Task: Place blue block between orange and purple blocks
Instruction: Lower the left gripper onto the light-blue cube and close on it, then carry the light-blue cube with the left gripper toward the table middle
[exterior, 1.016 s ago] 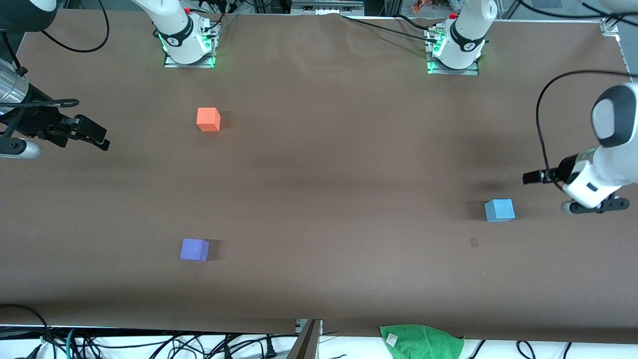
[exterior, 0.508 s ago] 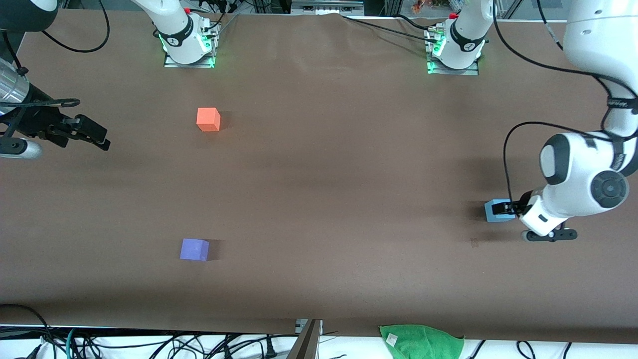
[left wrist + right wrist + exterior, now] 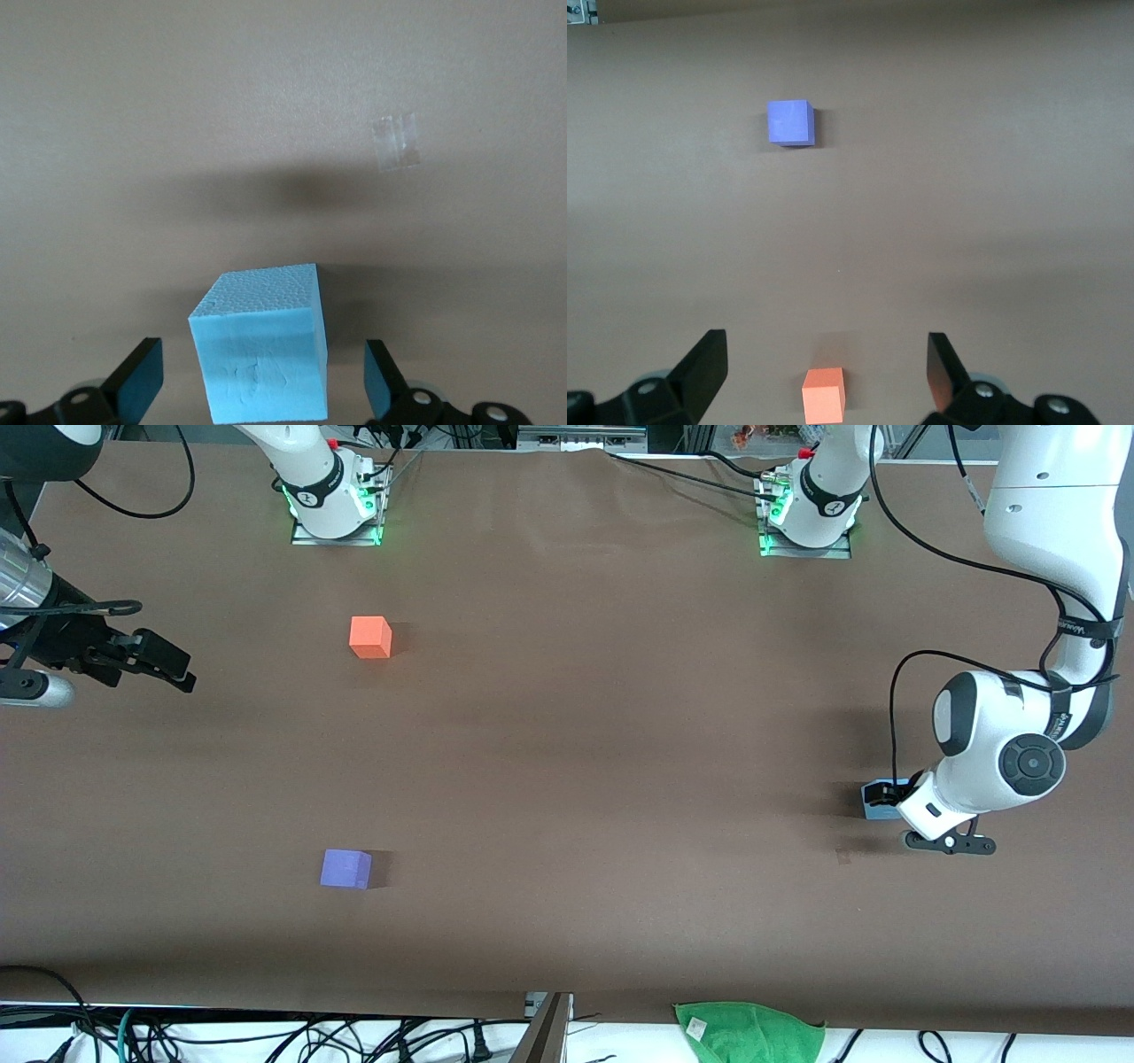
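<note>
The blue block sits on the table near the left arm's end, mostly hidden by the left hand in the front view. In the left wrist view the block stands between the open fingers with gaps on both sides. My left gripper is open and coming down just above it. The orange block and purple block lie toward the right arm's end, the purple one nearer the front camera. My right gripper is open and empty, waiting up high at that end; its wrist view shows the orange block and purple block.
A green cloth lies off the table's front edge. A small clear tape patch sits on the brown table cover near the blue block. Cables hang along the front edge.
My left arm swung in from the table's end and lowered its open gripper to just above the blue block. The blocks and the right arm have not moved.
</note>
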Motion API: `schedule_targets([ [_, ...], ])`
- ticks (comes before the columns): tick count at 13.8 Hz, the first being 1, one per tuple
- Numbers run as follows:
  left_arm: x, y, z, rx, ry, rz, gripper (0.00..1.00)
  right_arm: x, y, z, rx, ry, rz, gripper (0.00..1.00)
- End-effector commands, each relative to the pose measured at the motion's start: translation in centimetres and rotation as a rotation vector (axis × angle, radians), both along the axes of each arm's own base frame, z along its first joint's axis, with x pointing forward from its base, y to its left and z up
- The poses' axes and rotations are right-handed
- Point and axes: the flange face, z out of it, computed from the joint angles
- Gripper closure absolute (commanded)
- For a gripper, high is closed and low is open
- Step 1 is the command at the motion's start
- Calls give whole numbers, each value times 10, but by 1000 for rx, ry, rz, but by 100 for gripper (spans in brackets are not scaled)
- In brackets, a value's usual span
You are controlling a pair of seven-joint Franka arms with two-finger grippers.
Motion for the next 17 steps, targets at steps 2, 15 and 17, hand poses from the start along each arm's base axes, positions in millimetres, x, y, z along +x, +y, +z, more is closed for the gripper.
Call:
schedule_targets([
  [2, -10, 6, -13, 9, 7, -35, 0, 0, 2, 5, 17, -8, 15, 1],
  [15, 3, -3, 17, -1, -111, -29, 87, 0, -2, 5, 14, -7, 15, 1],
  [17, 12, -11, 28, 0, -133, -42, 88, 1, -4, 4, 12, -6, 4, 1],
])
